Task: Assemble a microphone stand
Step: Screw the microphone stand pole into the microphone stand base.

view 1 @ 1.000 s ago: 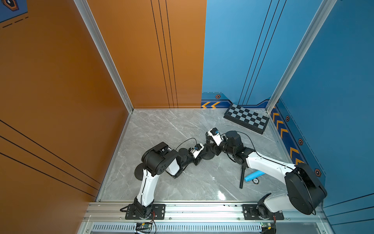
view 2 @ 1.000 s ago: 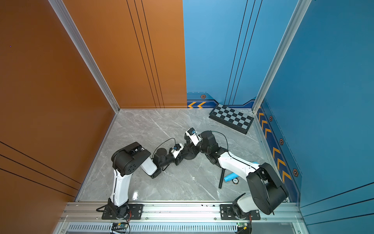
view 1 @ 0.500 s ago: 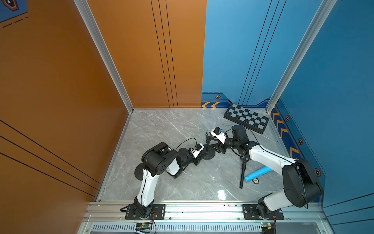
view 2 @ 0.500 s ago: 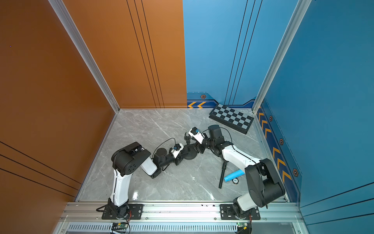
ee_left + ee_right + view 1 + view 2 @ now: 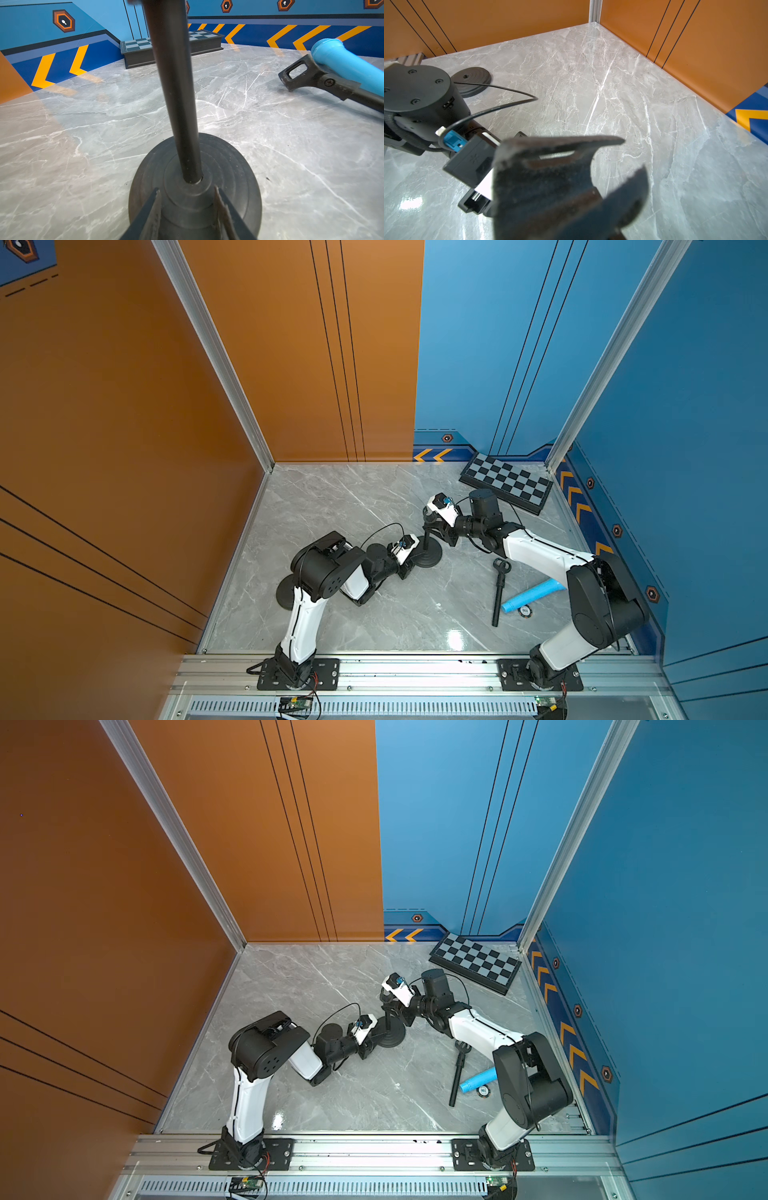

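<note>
Left gripper (image 5: pixel 186 190) narrow around hub of base (image 5: pixel 239 166), right gripper (image 5: pixel 429 526) tight on top of upright pole (image 5: pixel 176 83)

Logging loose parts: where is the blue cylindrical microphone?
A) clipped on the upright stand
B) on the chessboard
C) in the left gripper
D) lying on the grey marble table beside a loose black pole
D: the blue microphone lies on the grey marble table beside the loose black pole.
</note>
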Controlling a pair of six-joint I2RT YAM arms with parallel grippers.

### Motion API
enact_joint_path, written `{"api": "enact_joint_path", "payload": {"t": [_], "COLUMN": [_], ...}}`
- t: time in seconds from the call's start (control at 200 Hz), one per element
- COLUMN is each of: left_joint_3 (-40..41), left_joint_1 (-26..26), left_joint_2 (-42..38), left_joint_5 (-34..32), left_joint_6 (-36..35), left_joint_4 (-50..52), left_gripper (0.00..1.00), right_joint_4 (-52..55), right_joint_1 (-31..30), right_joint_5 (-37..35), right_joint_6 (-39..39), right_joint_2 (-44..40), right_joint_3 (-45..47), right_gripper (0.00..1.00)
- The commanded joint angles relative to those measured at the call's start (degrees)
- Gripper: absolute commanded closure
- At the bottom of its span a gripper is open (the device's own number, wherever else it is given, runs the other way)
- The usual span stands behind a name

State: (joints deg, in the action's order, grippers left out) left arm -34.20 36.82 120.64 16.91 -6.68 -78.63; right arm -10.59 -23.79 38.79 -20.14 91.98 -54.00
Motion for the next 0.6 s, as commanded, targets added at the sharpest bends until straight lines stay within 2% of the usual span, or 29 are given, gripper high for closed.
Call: {"api": "enact_joint_path", "payload": {"t": [0.0,0.07,0.14,0.31,0.405,0.485,0.585,0.596], "left_joint_3": [0.4,0.4,0.4,0.5,0.5,0.5,0.4,0.4], "left_joint_1": [0.3,0.3,0.4,0.4,0.5,0.6,0.7,0.7], "left_joint_2": [0.7,0.7,0.7,0.7,0.7,0.7,0.7,0.7], "left_joint_5": [0.4,0.4,0.3,0.0,-0.2,-0.4,-0.6,-0.5], "left_joint_6": [-1.6,-1.6,-1.6,-1.6,-1.7,-1.8,-1.8,-1.7], "left_joint_4": [5.2,5.2,5.1,5.1,5.2,5.1,5.1,5.1], "left_gripper": [0.57,0.57,0.57,0.57,0.57,0.57,0.57,0.57], "right_joint_4": [-6.3,-10.5,-15.7,-25.1,-25.5,-26.4,-29.1,-29.2], "right_joint_1": [-0.7,-2.4,-5.2,-13.8,-18.5,-19.0,-18.4,-18.3], "right_joint_5": [-6.3,-12.4,-22.4,-53.9,-65.2,-66.4,-59.7,-58.7], "right_joint_6": [3.7,7.0,11.3,23.3,28.5,34.2,36.0,35.9], "right_joint_2": [-0.2,-0.9,-1.9,-3.5,-2.9,-1.6,-0.7,-0.6], "right_joint_3": [3.4,6.2,9.8,18.3,19.2,19.3,19.5,19.4], "right_gripper": [0.85,0.96,1.0,1.0,1.0,1.0,1.0,0.98]}}
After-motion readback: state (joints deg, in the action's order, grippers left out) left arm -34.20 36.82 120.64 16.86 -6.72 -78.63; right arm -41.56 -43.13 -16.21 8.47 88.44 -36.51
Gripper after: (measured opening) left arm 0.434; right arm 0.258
